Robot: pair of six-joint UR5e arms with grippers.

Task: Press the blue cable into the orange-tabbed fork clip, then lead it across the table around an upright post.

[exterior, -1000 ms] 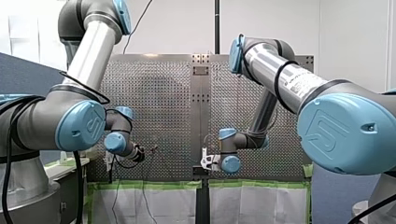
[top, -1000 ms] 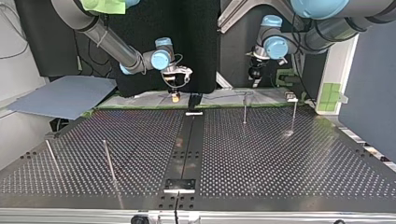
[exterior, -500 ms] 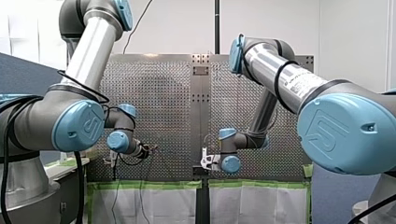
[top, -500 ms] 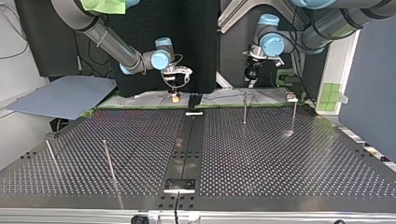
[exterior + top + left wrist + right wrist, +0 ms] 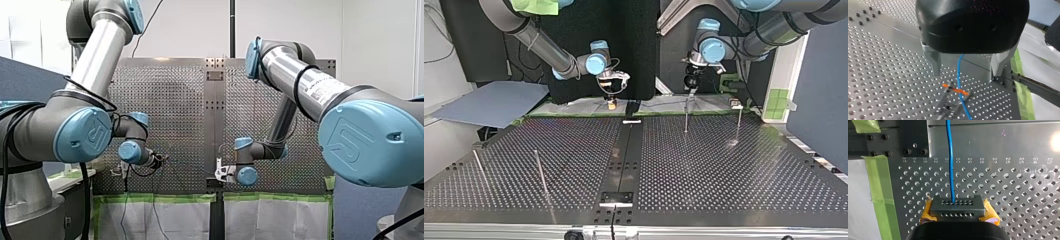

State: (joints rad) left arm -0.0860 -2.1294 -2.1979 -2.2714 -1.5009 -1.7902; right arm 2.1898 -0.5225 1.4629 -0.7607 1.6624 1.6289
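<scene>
The blue cable (image 5: pixel 949 157) runs straight ahead from my right gripper (image 5: pixel 957 205), whose yellow pads (image 5: pixel 927 212) hold the grey block it runs from. In the top view that gripper (image 5: pixel 611 103) hangs at the table's far edge, left of the middle. My left gripper (image 5: pixel 966 74) is black with metal fingers (image 5: pixel 934 62) and stands open above the orange-tabbed fork clip (image 5: pixel 955 90). The cable (image 5: pixel 958 72) passes between those fingers without touching them and crosses the clip. In the top view my left gripper (image 5: pixel 691 94) is just behind a thin upright post (image 5: pixel 686 116).
Another post (image 5: pixel 739 122) stands at the top view's far right, and two slanted posts (image 5: pixel 540 172) (image 5: pixel 479 167) stand near its left front. A blue-grey sheet (image 5: pixel 491 102) lies off the table's left. Green tape (image 5: pixel 880 185) lines the table's edge.
My left arm has moved leftward in the top view, toward the middle, bringing its open gripper over the fork clip. My right arm has held still with the cable.
</scene>
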